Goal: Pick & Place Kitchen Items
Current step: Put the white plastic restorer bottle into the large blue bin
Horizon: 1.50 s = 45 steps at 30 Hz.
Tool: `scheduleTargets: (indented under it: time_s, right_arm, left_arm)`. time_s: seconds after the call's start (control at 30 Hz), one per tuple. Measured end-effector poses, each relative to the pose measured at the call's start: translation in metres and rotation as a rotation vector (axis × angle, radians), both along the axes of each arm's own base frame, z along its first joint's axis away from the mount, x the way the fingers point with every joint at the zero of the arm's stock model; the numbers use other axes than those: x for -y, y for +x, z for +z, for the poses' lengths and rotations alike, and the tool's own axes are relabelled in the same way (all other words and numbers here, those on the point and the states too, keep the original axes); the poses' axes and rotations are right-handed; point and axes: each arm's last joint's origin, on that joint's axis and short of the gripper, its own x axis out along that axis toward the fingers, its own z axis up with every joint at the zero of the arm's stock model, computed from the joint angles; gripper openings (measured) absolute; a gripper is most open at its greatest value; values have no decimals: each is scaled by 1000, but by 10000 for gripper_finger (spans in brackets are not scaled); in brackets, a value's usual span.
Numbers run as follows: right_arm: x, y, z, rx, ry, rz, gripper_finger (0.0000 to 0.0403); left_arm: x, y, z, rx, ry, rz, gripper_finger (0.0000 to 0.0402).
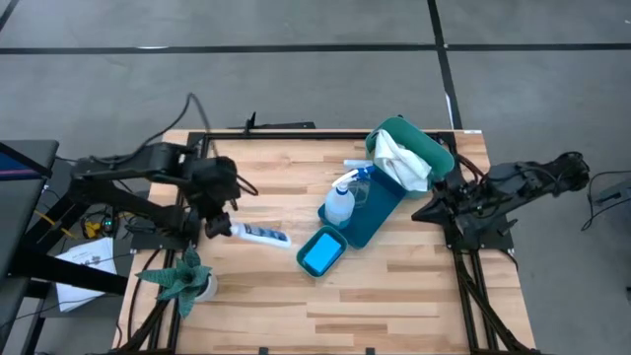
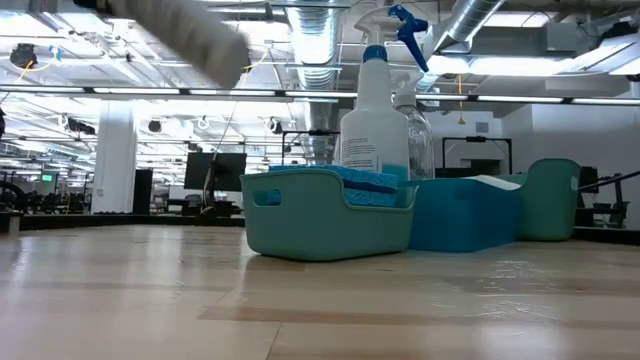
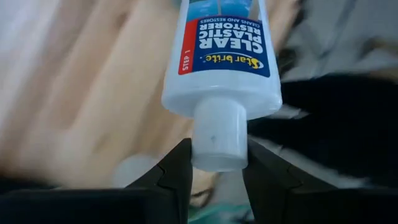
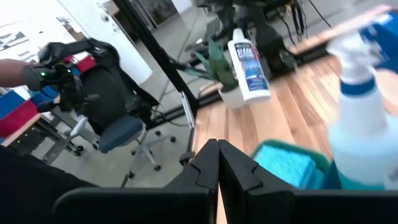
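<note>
While the small blue-labelled white bottle (image 3: 221, 68) hangs by its cap between the fingers of the left end effector (image 3: 217, 167), the step in hand looks like passing it to the right end effector, and doing that well depends mostly on the grip. The pinch sits only on the narrow white cap, with the long body sticking out past the fingertips, so the bottle could pivot or slip if the arm swings quickly; a slow, level carry would suit it better. In the high view the bottle (image 1: 258, 235) lies over the left part of the counter (image 1: 394, 296), near the green spiky plant (image 1: 184, 279) and close to the small teal bin. The nearest container is the small teal bin (image 1: 321, 252), which already holds a blue sponge (image 1: 320, 254); beyond it the long blue tray (image 1: 380, 212) carries the spray bottle (image 1: 341, 200), and the round green tub (image 1: 434, 150) holds the white cloth (image 1: 401, 158). Waiting for the right fingers to close on the bottle before letting go would keep it from falling or knocking the upright spray bottle. The right end effector (image 4: 213, 163), fingers pressed together and empty, is moving at the right edge of the counter.
</note>
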Motion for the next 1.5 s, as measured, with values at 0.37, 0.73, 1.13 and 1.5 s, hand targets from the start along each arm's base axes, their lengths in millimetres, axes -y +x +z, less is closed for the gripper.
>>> scheduleTargets:
  time_s: [0.37,0.73,1.13,1.5]
  right_arm:
    - [-38,44,22,328,-109,103,0]
    - [-54,58,54,621,-300,-107,95]
    - [-62,90,81,471,-668,-176,321]
    - [-56,124,91,269,-686,-86,317]
  left_arm:
    - [26,16,43,461,-214,99,107]
    - [36,44,48,624,-250,89,107]
    - [28,57,51,710,-237,123,107]
    - [21,74,53,796,-239,111,107]
